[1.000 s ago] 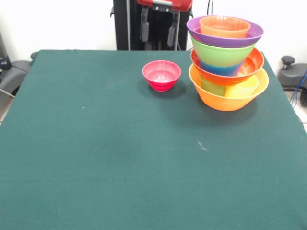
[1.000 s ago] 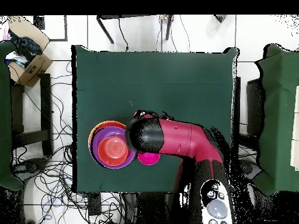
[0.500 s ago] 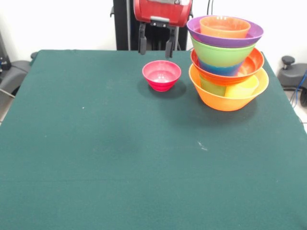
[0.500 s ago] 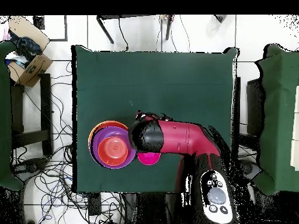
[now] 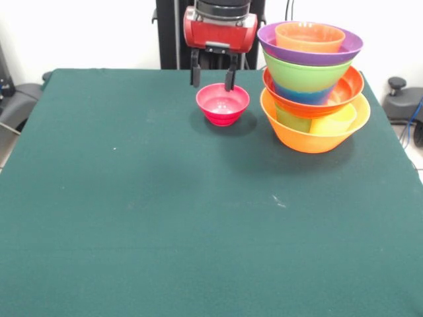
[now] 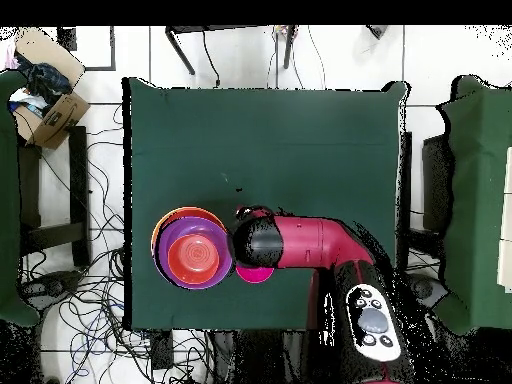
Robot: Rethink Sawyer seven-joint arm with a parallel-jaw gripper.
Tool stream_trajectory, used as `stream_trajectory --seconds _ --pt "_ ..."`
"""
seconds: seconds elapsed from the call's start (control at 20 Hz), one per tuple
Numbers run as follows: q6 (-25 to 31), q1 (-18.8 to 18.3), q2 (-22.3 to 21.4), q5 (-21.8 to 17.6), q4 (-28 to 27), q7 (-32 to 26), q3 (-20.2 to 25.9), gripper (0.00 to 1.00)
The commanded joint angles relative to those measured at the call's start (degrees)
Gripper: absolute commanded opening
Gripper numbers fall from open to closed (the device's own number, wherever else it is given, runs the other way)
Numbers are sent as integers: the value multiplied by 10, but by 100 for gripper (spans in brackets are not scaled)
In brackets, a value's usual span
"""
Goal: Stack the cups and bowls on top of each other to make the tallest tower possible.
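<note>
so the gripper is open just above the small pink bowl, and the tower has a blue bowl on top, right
Not quite. In the front view the tower's top piece is the small orange bowl, sitting inside the purple bowl. The rest holds: the gripper is open just above the small pink bowl.

glossy translucent plastic bowls [image 5: 310, 86], matt cloth table [image 5: 198, 218]
</note>
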Motion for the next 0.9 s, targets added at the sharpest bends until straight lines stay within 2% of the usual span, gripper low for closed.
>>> stream_trajectory --seconds 0.05,0.45,0.9 --pt "-16 -11 39 -67 35 -58 68 100" --pt "-14 -27 59 -99 29 -66 89 100" --pt "-21 -18 74 -123 14 -43 84 100"
